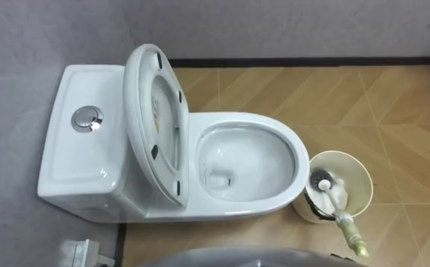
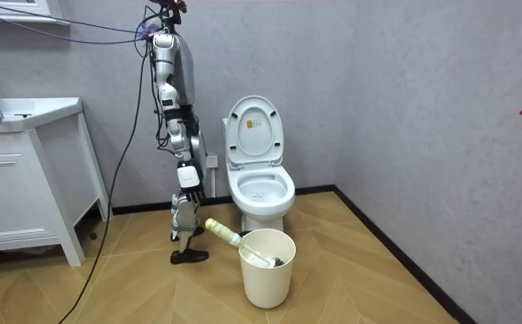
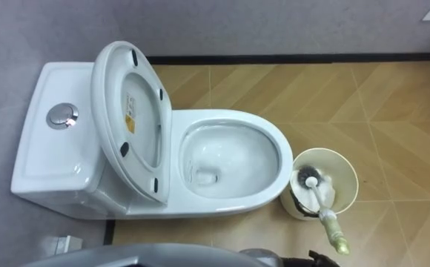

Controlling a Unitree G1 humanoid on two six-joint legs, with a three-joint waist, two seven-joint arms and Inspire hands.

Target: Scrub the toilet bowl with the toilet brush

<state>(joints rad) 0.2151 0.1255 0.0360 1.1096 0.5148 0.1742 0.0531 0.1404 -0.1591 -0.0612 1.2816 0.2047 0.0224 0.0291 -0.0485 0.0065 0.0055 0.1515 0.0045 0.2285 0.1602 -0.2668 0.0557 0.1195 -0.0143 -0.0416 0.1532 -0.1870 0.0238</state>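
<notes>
A white toilet stands against the grey wall, its seat and lid raised and its bowl open, with a little water at the bottom. To the right of the bowl stands a cream bucket. A toilet brush leans in it, dark head down inside, its pale green handle sticking out over the rim toward me. In the room view I stand upright at the toilet's left side, close to the bucket. My right hand hangs at my side above the brush handle, holding nothing.
The cistern with a chrome flush button is at my left against the wall. A white cabinet stands at the room view's left. Wooden floor stretches right of the bucket and in front of the toilet.
</notes>
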